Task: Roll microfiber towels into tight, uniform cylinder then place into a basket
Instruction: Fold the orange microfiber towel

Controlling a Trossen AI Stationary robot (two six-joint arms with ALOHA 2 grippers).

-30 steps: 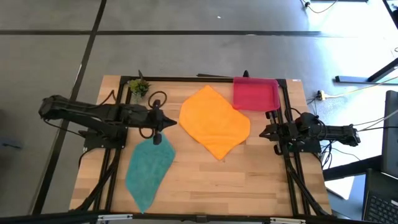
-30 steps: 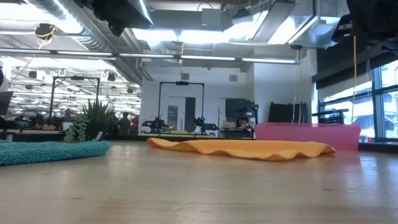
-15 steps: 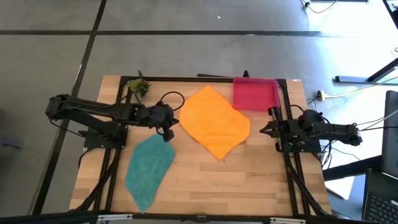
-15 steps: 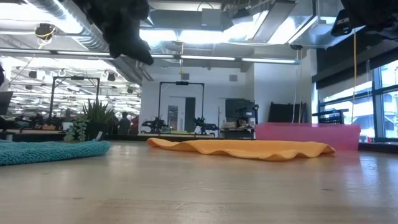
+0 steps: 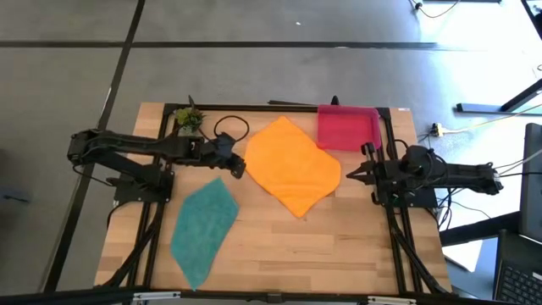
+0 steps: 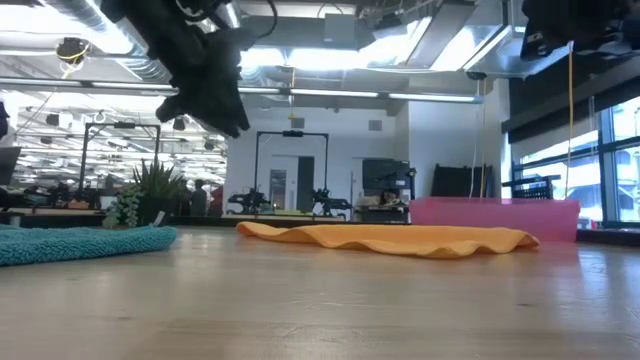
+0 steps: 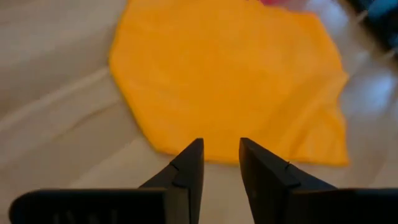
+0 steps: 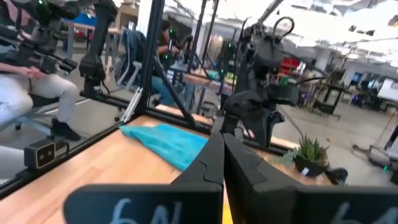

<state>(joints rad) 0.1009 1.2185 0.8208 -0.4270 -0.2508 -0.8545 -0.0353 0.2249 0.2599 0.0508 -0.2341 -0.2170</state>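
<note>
The left gripper [image 5: 240, 169] hovers, jaws spread, beside the flat bright orange microfiber towel [image 5: 291, 165]; the right gripper [image 5: 356, 173], jaws pressed together, empty, waits opposite.

Orange towel [image 7: 230, 81] blurred, top cropped

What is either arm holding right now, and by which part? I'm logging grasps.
Nothing. The left gripper hovers empty, near the orange towel; the right gripper is shut, empty.
</note>
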